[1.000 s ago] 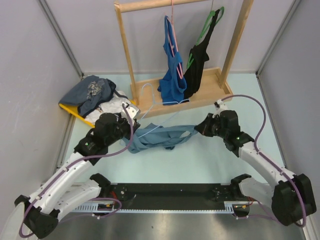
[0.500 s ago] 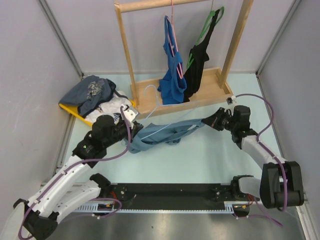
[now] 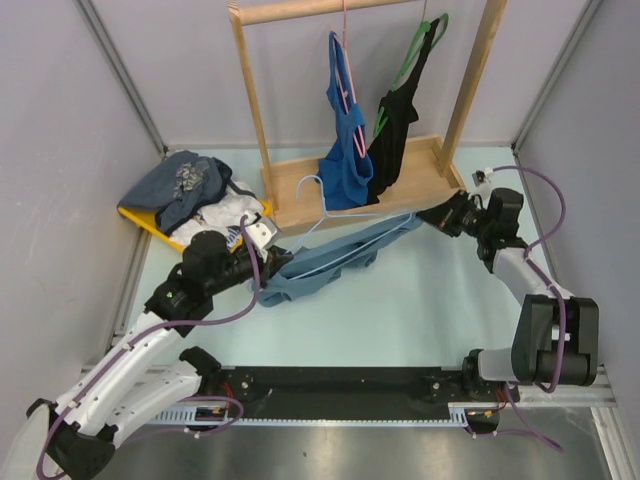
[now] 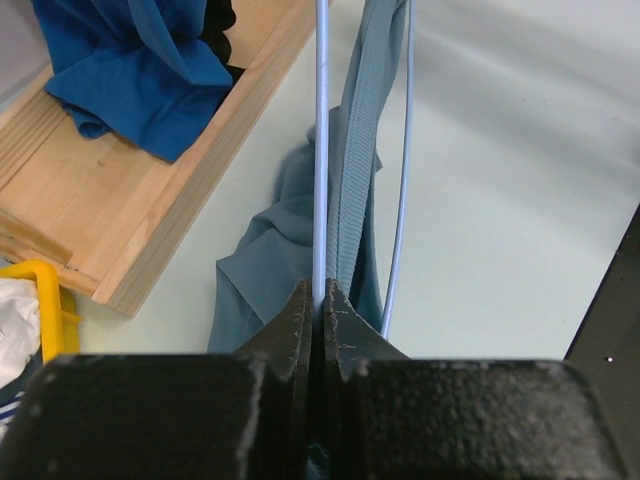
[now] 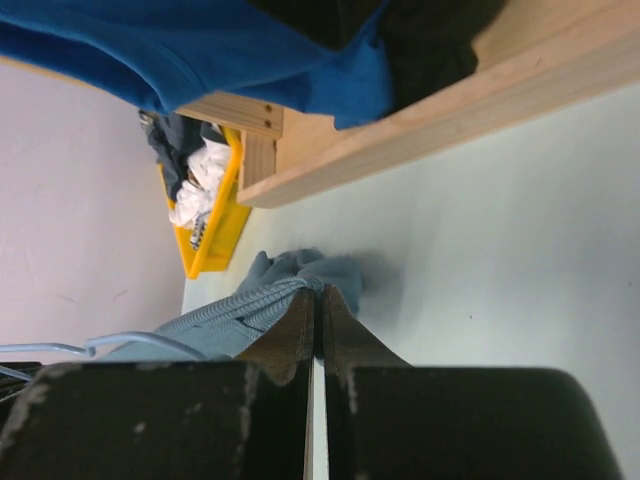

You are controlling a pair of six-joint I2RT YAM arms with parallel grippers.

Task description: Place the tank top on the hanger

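The dusty teal tank top [image 3: 330, 262] is stretched across the table between my two grippers. My left gripper [image 3: 268, 262] is shut on the pale blue wire hanger [image 4: 320, 150], whose hook [image 3: 312, 185] lies by the rack base. A strap [image 4: 352, 200] runs beside the wire. My right gripper [image 3: 432, 217] is shut on the far end of the tank top [image 5: 270, 295], pulled taut near the rack's right corner. The hanger wire [image 5: 130, 345] shows at the lower left of the right wrist view.
A wooden rack [image 3: 285, 205] stands at the back with a royal-blue top [image 3: 345, 150] on a pink hanger and a black top [image 3: 395, 125] on a green hanger. A yellow bin [image 3: 150, 222] of clothes sits at the left. Grey walls enclose the table.
My right gripper moved right and back toward the rack corner, stretching the tank top out. The hanger swung with it, its hook nearer the rack base. My left gripper shifted slightly.
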